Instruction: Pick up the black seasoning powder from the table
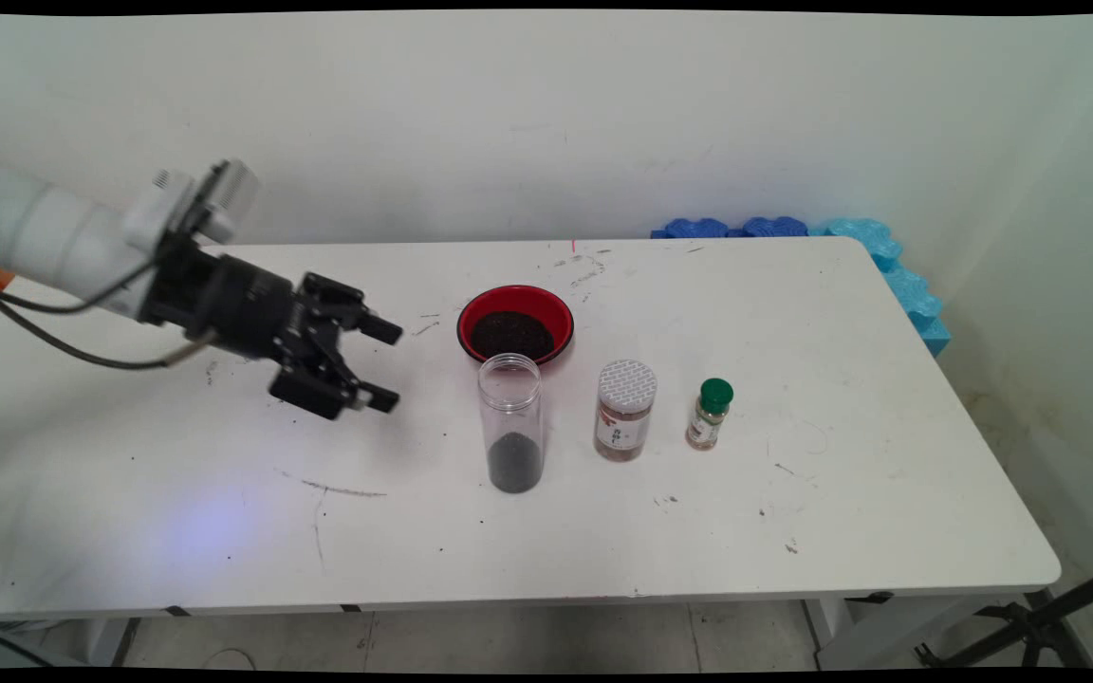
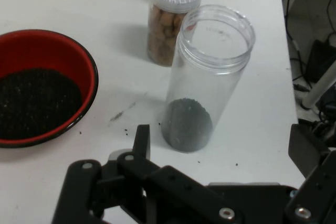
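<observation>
your claw (image 1: pixel 385 365) hangs with its fingers apart and nothing between them, above the bench (image 1: pixel 888 512), left of one lidless clear jar (image 1: pixel 511 422) with dark grains at its bottom. behind the jar sits one red bowl (image 1: pixel 515 323) of dark grains. right of it you have two capped spice jars: one white-lidded (image 1: pixel 624 410), one green-capped (image 1: pixel 709 414).

clear glossy plastic jar (image 2: pixel 210 72), glossy red bowl (image 2: pixel 79 56), scuffed matt white table (image 1: pixel 793 493).

red bowl (image 2: pixel 47 51) cut off at left edge, jar labels unreadable
</observation>
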